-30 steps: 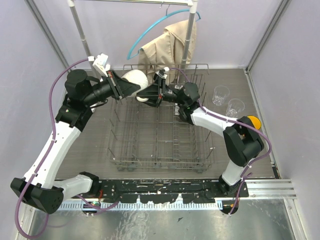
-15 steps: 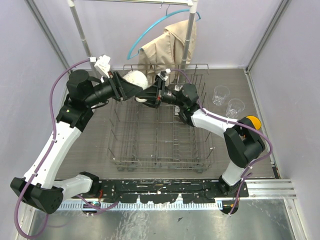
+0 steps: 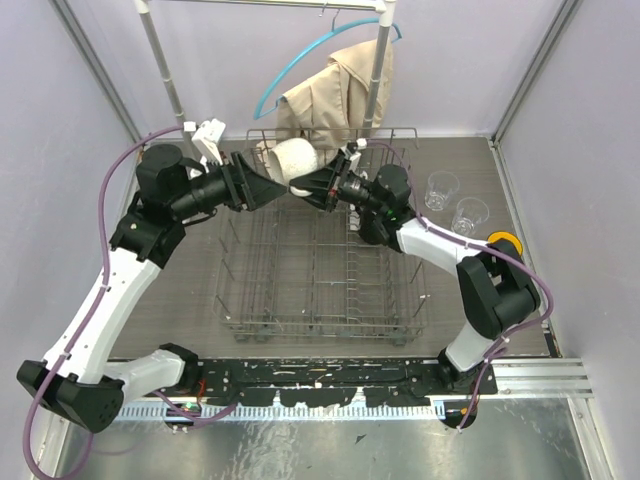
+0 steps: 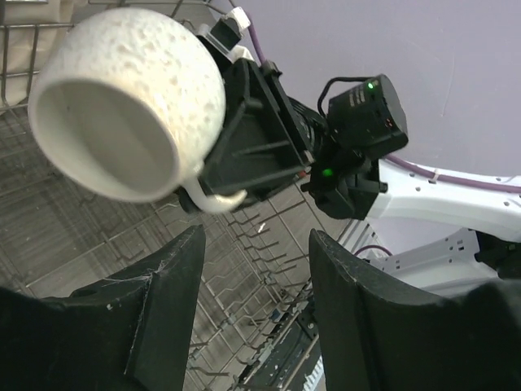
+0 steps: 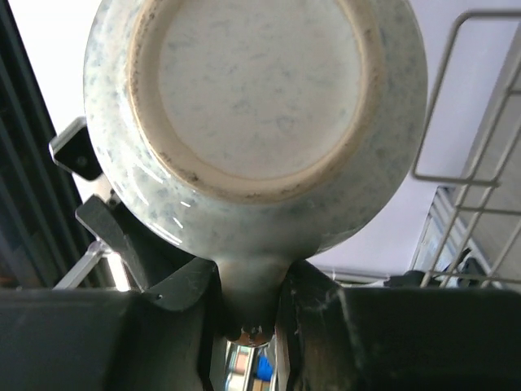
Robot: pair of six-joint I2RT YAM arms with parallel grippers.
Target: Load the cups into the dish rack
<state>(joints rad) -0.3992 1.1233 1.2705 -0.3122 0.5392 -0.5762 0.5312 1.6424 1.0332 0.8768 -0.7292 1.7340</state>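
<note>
Top external view: the right claw [image 3: 312, 182] pinches the handle of the round-bellied white mug [image 3: 295, 157] above the far end of the grey wire dish rack [image 3: 320, 327], and the left claw [image 3: 268, 190] is spread beside it. A black mug already stands in the rack; the clear glass tumblers [image 3: 441, 188] and the yellow mug [image 3: 505, 240] wait outside it.

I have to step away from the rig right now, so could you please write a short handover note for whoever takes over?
Left gripper: open, close to the white mug but not touching it.
Right gripper: shut on the white mug's handle, holding it on its side, mouth toward the left gripper, above the far end of the dish rack.
Far glass tumbler, near glass tumbler and yellow mug: on the table right of the rack. Black mug partly in view in the rack, under the right arm.
Done: black mug seated in the rack.
Left: seat the white mug, then load the others.
</note>
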